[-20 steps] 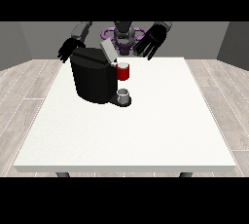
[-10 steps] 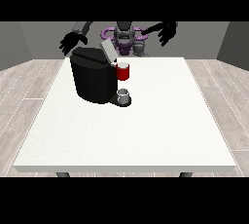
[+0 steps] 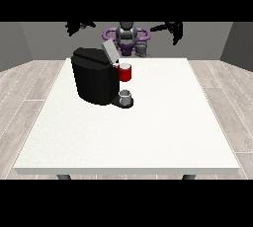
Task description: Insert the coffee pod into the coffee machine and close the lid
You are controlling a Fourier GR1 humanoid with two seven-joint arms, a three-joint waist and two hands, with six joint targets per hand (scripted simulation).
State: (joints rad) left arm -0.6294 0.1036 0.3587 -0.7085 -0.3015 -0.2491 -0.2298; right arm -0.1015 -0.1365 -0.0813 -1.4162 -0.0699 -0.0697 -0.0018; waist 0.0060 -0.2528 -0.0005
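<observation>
Lid stands open on the machine; both hands hang high, finger state unclear. Bring one down squarely behind the lid.

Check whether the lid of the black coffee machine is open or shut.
Open: the grey lid stands tilted up above the black coffee machine, beside its red front part; neither hand touches it.

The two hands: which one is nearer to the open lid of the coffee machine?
The hand at the view's left; the lid tilts up closer to it than to the other hand.
</observation>
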